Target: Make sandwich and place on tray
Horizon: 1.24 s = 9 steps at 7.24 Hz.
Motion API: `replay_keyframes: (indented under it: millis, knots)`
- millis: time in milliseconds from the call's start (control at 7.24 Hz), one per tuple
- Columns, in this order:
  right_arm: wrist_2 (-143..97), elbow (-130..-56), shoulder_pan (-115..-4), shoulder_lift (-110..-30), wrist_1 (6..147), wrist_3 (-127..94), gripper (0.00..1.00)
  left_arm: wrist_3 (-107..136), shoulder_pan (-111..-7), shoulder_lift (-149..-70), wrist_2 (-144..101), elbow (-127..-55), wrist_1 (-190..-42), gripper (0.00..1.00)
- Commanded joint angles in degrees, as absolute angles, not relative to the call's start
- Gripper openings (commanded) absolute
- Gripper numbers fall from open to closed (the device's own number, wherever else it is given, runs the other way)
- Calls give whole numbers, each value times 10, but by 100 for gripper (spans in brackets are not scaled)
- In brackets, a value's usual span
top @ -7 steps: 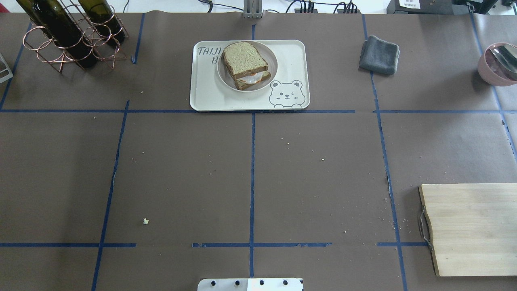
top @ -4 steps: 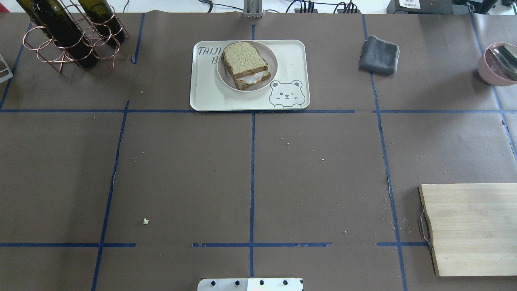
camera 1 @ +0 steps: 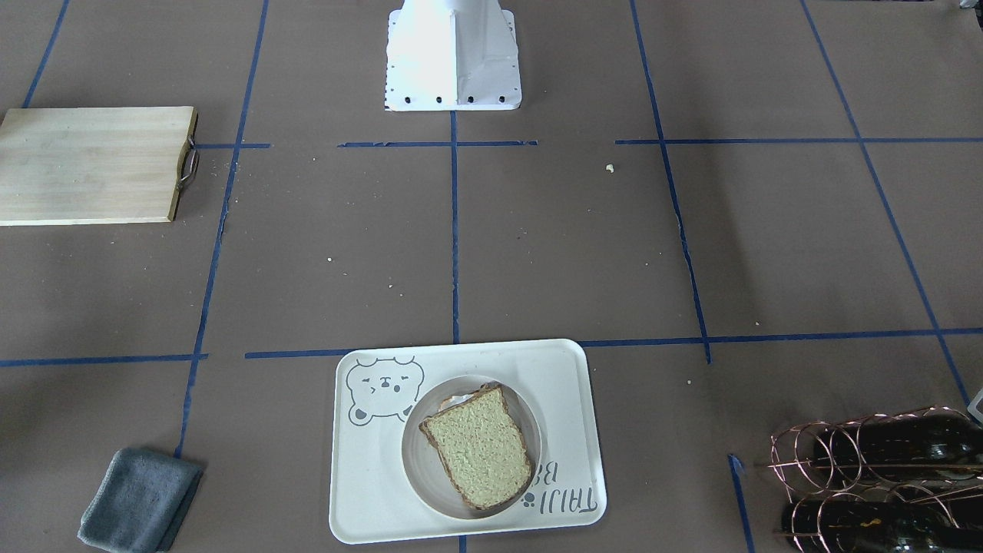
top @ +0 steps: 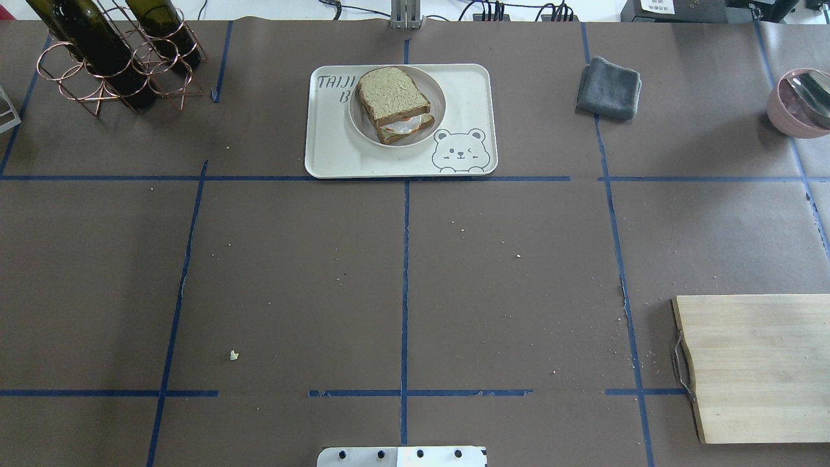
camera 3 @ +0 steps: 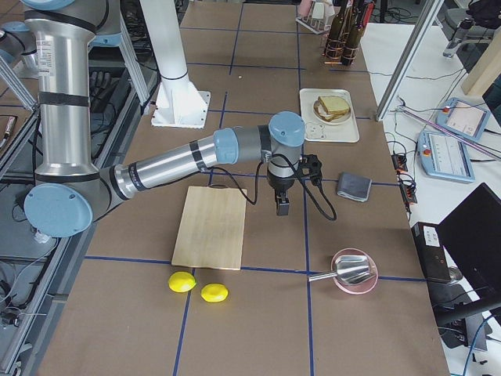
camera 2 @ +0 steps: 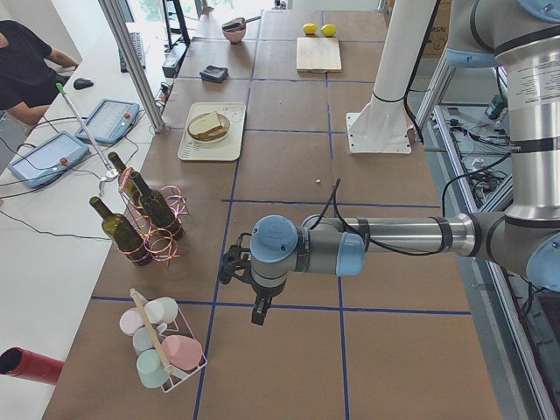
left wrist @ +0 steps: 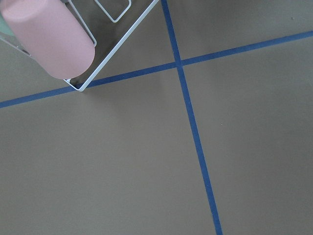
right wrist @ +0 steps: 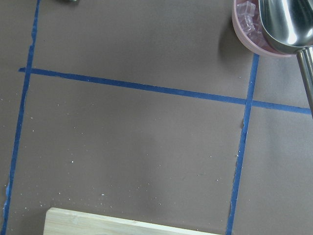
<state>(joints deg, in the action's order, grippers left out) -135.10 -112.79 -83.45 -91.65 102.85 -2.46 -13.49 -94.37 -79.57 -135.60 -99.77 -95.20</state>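
The sandwich (top: 394,104), two tan bread slices with a white egg between them, lies on a small round plate on the cream bear tray (top: 467,84) at the table's far middle. It also shows in the front view (camera 1: 478,457) on the tray (camera 1: 369,476). Neither gripper shows in the overhead or front view. The left gripper (camera 2: 259,313) hangs over the table's left end, far from the tray. The right gripper (camera 3: 280,206) hangs next to the cutting board. I cannot tell whether either is open or shut. Nothing shows in them.
A wooden cutting board (top: 752,366) lies at the near right. A grey cloth (top: 609,87) and a pink bowl with a metal scoop (top: 801,104) are at the far right. A wine bottle rack (top: 110,58) stands far left. A cup rack (camera 2: 162,346) is near the left gripper.
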Motion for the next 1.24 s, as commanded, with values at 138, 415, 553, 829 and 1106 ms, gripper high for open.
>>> replay_keyframes:
  millis: [138,415,553,829,1106]
  knots:
    - [-1353,-1125,-825,-918,1017,-20,100,-134,-947,-809,-1353,-1033,-906,100]
    - [-1353,-1117,-826,-934,999,-19,100,-129,-942,-822,-1352,-1042,-859,100]
    - [-1355,-1119,-826,-945,998,-17,100,-128,-933,-823,-1354,-1038,-862,100]
    - [-1354,-1122,-831,-972,998,37,100,-117,-925,-830,-1355,-1038,-867,100]
    - [-1356,-1132,-834,-975,998,27,100,-91,-918,-839,-1354,-1049,-867,100]
